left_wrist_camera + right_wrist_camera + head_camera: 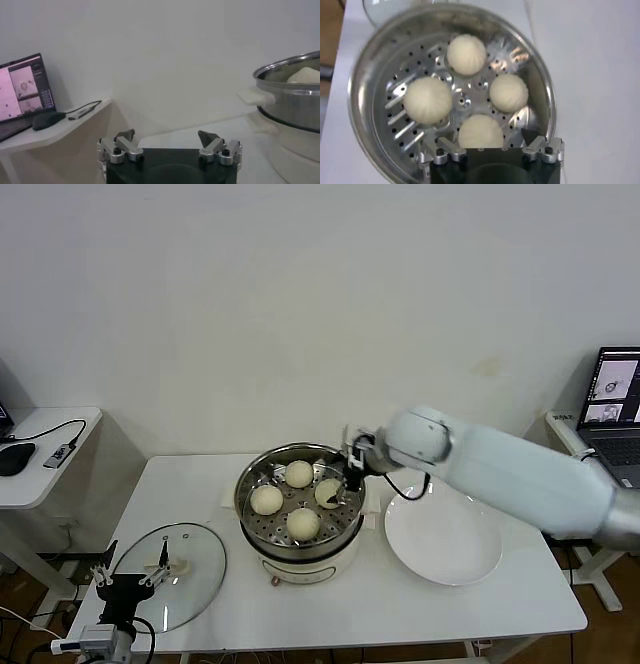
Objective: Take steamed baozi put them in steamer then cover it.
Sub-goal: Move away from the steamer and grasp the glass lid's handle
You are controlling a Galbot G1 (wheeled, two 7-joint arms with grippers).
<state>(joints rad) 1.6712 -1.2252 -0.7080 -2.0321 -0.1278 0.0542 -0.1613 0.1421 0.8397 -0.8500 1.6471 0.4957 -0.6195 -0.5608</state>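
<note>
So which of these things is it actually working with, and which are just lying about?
In the job: four baozi in the steamer; glass cover on the table; right claw, open over the steamer.
Lying about: white plate, laptop, mouse.

The right arm [500, 469] has a smooth pale blue-white shell with a black cable; each gripper [169, 145] has silver finger links, dark screws and black tips.

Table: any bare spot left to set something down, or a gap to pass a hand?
Free: the table behind the glass lid, and the front strip below the white plate. Crowded: the steamer holds four baozi, with the right gripper, jaws open, over its rim. Left gripper sits at the lid.
</note>
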